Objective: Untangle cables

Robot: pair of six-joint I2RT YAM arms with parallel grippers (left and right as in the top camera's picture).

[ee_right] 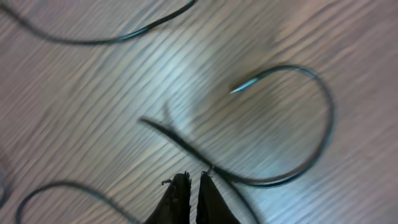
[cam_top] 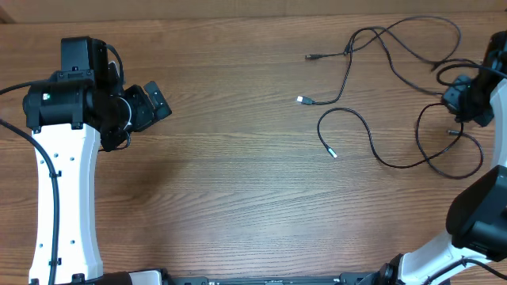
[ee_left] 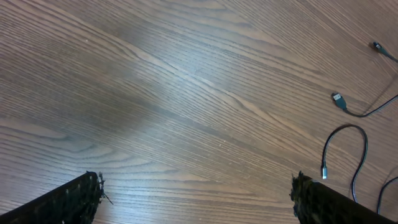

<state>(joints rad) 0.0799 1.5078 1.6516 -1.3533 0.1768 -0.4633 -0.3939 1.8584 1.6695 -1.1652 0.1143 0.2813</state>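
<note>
The right gripper (ee_right: 194,176) is seen clenched, its fingers pressed almost together well above the table (cam_top: 238,198). One cord of the cables (cam_top: 348,51) is met right at the fingertips; whether it is pinched there cannot be told. Beyond the tips that cord is bent into a wide loop, which is ended by a thin metal tip pointing left. In the overhead view the cables are spread as loose, overlapping loops on the far right part of the table. They are laid beside and around the right gripper, and three plugs (cam_top: 302,100) are turned towards the middle. The left gripper (ee_left: 196,199) is released, its jaws set wide apart above bare wood. It is placed at the far left, well apart from the cables.
</note>
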